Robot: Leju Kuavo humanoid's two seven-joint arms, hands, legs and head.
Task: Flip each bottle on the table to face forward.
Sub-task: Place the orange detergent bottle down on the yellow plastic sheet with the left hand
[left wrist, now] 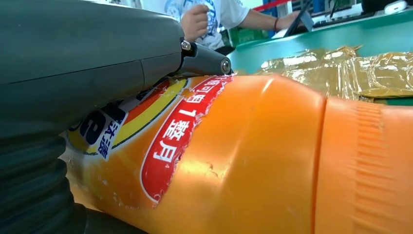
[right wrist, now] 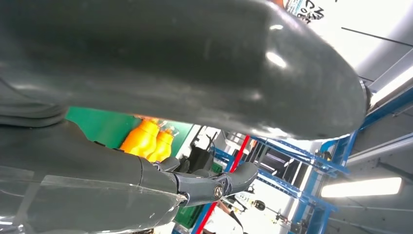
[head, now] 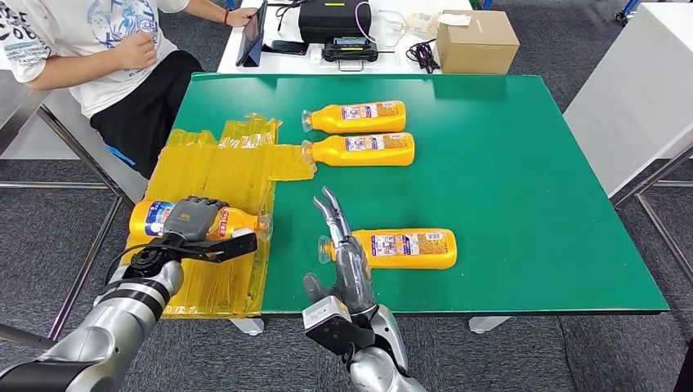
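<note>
Orange bottle (head: 167, 219) at the table's left edge, lying on yellow film (head: 214, 167), long axis crosswise, cap toward the right; left hand (head: 193, 217) wrapped over its body. To the right, right hand (head: 343, 245), fingers spread and holding nothing, raised well above the table near the cap end of the near bottle (head: 400, 247).

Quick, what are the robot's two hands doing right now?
Left hand: holding an orange bottle on the yellow plastic sheet.
Right hand: open, fingers apart, holding nothing, raised high above the table near the nearest bottle.
</note>
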